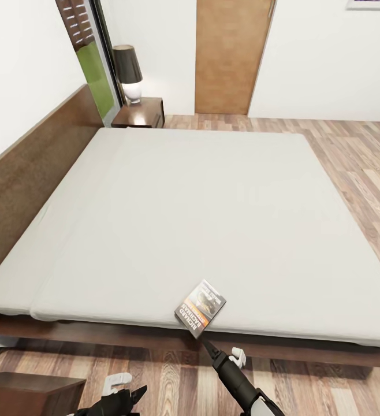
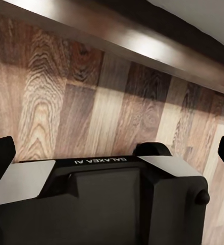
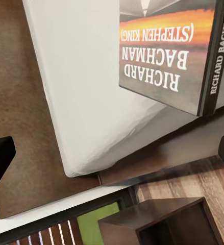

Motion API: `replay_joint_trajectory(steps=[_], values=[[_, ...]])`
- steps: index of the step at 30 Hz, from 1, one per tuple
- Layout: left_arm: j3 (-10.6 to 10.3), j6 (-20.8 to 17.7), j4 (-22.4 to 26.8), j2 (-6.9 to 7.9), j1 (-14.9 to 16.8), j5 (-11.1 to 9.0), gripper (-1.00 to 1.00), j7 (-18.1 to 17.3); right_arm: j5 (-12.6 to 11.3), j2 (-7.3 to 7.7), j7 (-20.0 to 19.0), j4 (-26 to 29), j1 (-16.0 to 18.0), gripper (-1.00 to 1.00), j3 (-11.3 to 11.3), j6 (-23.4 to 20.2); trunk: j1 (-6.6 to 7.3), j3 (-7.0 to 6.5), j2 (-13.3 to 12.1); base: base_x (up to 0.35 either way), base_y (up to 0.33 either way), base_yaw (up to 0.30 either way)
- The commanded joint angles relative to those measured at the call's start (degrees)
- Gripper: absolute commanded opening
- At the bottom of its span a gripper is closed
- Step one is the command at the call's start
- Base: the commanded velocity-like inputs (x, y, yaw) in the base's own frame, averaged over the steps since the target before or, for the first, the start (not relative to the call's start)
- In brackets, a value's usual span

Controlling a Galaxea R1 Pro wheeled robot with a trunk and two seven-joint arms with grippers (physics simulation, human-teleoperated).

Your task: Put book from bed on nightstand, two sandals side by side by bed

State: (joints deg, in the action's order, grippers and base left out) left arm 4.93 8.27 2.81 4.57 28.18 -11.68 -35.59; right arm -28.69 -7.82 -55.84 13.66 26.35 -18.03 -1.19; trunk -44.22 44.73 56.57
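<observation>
The bed (image 1: 201, 214) spreads wide ahead of me, its mattress bare apart from the book (image 1: 200, 308), which lies at the near edge, slightly overhanging. My right gripper (image 1: 204, 342) is spread wide just below it. My left gripper (image 1: 139, 394), jaws wide too, hangs low over the wood floor (image 2: 81, 107). A nightstand (image 1: 141, 112) carries a lamp (image 1: 128, 72) at the bed's far corner.
</observation>
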Motion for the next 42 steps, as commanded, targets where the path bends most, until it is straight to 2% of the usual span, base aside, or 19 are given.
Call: replay_joint_trajectory(steps=[1, 11, 21, 42], values=[[0.4, 0.1, -0.1, 0.01, 0.0, 0.1, 1.00, -0.3, -0.4, 0.00, -0.1, 0.0, 0.0, 1.00, 0.1, -0.1, -0.23, 0.22, 0.4, 0.000, 0.000, 0.000], [0.4, 0.1, -0.1, 0.00, 0.0, 0.2, 1.00, -0.3, -0.4, 0.00, -0.1, 0.0, 0.0, 1.00, 0.1, -0.1, -2.43, 2.02, 4.5, 0.000, 0.000, 0.000], [0.4, 0.1, -0.1, 0.00, 0.0, 0.2, 1.00, -0.3, -0.4, 0.00, -0.1, 0.0, 0.0, 1.00, 0.1, -0.1, -2.43, 2.02, 4.5, 0.000, 0.000, 0.000], [0.4, 0.1, -0.1, 0.00, 0.0, 0.2, 1.00, -0.3, -0.4, 0.00, -0.1, 0.0, 0.0, 1.00, 0.1, -0.1, -7.04, 5.79, 12.9, 0.000, 0.000, 0.000]])
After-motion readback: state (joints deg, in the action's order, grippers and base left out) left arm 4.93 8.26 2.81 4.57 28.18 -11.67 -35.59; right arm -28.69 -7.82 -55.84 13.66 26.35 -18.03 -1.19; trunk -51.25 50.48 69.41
